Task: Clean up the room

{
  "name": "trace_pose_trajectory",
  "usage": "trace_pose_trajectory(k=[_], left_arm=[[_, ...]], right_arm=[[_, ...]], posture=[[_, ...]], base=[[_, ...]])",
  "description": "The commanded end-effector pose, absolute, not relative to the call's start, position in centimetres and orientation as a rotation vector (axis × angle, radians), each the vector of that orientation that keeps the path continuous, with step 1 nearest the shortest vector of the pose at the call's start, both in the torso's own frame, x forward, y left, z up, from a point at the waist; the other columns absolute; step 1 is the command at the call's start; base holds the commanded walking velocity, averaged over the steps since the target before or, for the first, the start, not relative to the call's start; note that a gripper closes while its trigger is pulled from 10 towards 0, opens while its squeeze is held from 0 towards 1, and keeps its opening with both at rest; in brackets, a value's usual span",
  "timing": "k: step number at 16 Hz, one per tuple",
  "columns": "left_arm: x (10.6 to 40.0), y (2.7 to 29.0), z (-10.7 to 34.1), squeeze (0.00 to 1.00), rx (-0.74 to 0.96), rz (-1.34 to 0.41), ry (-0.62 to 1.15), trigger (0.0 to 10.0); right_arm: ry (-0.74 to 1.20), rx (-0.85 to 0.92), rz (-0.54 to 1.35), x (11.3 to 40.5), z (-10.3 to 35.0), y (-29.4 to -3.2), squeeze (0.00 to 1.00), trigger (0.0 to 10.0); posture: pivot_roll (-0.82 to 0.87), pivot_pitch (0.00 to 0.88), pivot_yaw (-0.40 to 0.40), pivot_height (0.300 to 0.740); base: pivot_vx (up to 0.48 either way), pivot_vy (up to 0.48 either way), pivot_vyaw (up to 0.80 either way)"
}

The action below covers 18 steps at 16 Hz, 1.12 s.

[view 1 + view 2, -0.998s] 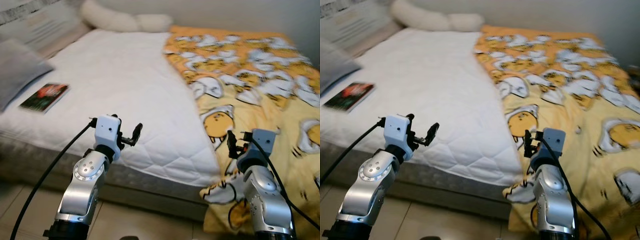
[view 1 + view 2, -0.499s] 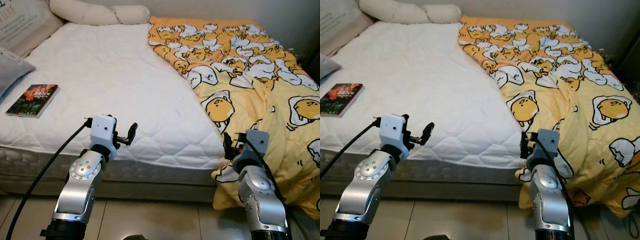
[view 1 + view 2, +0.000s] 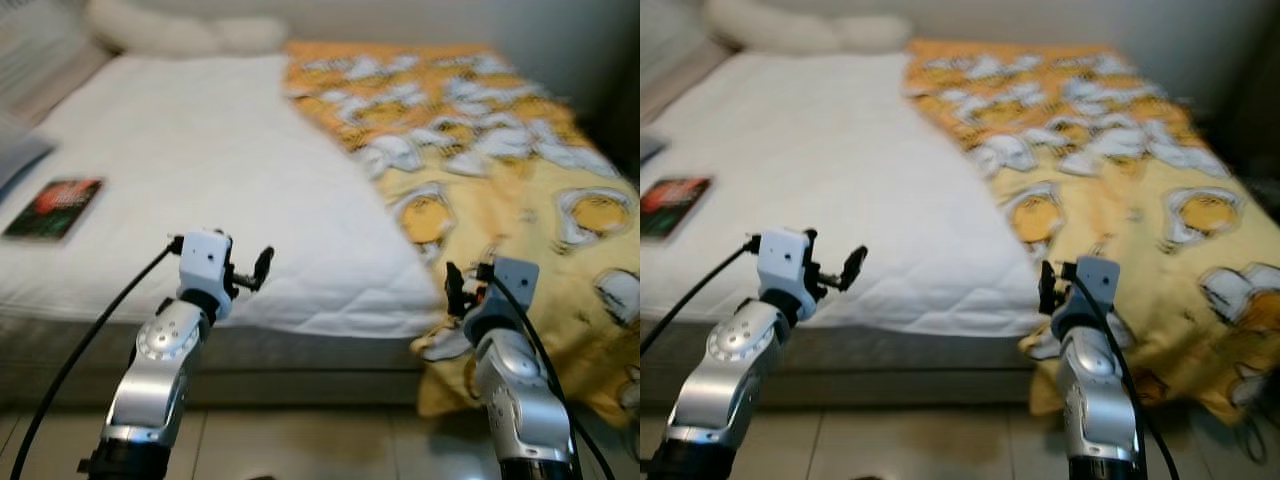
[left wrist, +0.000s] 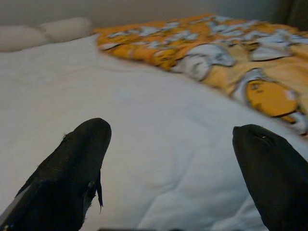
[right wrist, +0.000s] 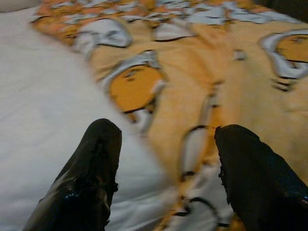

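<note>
A white bed (image 3: 240,190) is seen from the head, a yellow blanket (image 3: 500,170) bunched over its right half, a book (image 3: 52,208) lying far left. By the left wrist, the left gripper (image 4: 171,159) is shown wide open, empty, over the mattress. By the right wrist, the right gripper (image 5: 166,168) is shown open, empty, above the blanket's hanging edge; the blanket is judged soft and light, best pinched at that edge.

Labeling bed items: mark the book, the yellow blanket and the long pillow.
book (image 3: 53,207), left eye view, cover centre
yellow blanket (image 3: 500,200), left eye view, middle fold
long pillow (image 3: 150,35), left eye view, middle
</note>
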State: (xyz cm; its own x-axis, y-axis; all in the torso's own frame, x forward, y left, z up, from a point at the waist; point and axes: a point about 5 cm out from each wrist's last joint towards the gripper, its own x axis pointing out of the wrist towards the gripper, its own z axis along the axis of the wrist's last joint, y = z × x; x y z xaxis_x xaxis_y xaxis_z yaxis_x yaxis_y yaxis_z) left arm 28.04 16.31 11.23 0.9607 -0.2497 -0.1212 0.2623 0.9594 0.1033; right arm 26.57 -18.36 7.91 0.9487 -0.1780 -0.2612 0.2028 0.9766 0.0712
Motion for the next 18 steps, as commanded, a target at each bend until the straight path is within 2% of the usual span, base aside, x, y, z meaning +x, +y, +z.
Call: trace_pose_trajectory(k=[1, 9, 14, 17, 18], left_arm=[[28.3, 15.76, 11.67, 0.0, 0.118, -0.28, 0.095, 10.0], [28.34, 15.42, 11.62, 0.0, 0.114, -0.284, 0.09, 10.0], [28.17, 15.58, 11.62, 0.0, 0.117, -0.276, 0.089, 10.0], [27.96, 15.52, 11.46, 0.0, 0.139, -0.315, 0.098, 10.0], [27.87, 15.56, 11.41, 0.0, 0.152, -0.329, 0.102, 10.0]], right_arm=[[0.269, 0.097, -0.21, 26.55, 7.73, -18.98, 0.0, 10.0], [0.27, 0.062, -0.19, 26.97, 7.78, -19.29, 0.0, 10.0], [0.268, 0.053, -0.123, 27.19, 7.92, -18.63, 0.0, 10.0], [0.294, 0.022, -0.108, 27.33, 7.62, -18.61, 0.0, 10.0], [0.308, 0.013, -0.112, 27.44, 7.44, -18.72, 0.26, 10.0]], posture=[[0.05, 0.008, 0.012, 0.74], [0.05, 0.0, 0.004, 0.74], [0.05, 0.006, 0.001, 0.74], [0.05, 0.015, 0.0, 0.74], [0.05, 0.019, 0.001, 0.74]], base=[[0.304, 0.0, -0.48], [0.309, 0.0, 0.0], [0.307, 0.0, 0.0], [0.0, 0.0, 0.0], [0.0, 0.0, 0.0]])
